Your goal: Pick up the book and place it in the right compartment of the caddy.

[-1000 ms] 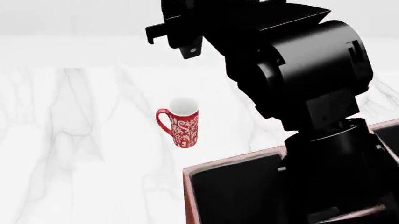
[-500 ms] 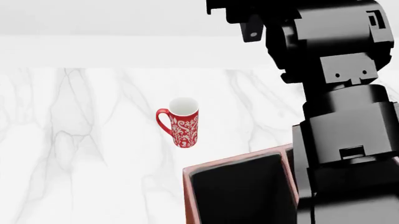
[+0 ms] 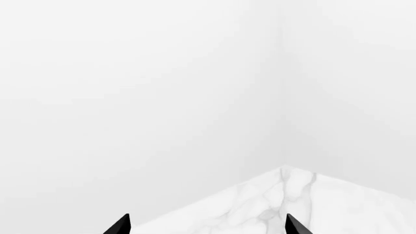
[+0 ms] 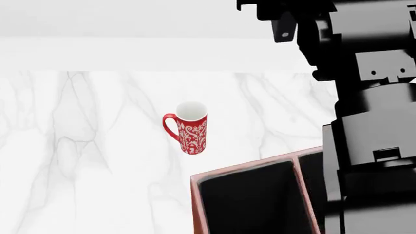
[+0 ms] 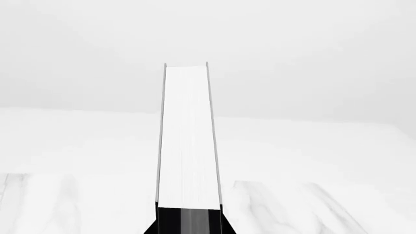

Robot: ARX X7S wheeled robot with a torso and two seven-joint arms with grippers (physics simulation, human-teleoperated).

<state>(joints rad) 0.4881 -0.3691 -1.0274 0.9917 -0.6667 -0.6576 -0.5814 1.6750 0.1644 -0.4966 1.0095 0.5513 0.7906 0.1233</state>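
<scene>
Between the right gripper's (image 5: pixel 188 225) fingers, as the right wrist view shows it, stands the book (image 5: pixel 188 141), clamped at its lower end with the white page edges facing the camera and the thin black covers either side. Pickup is done, then.

Head view: right arm (image 4: pixel 364 122) raised, filling the right side of the frame, above the caddy (image 4: pixel 242 171). Book itself not visible here, probably hidden behind the arm. Two black compartments show, parted by a thin divider (image 4: pixel 304 195); both look empty, though the right one is largely covered by the arm.

Red patterned mug (image 4: pixel 190 127) stands upright on the white marble table (image 4: pixel 85 146), apart from the caddy.

Left gripper (image 3: pixel 202 226): only two fingertips show, spread apart, nothing between them, pointing past the table corner.

Left to do: lower the book into the right compartment, release.
</scene>
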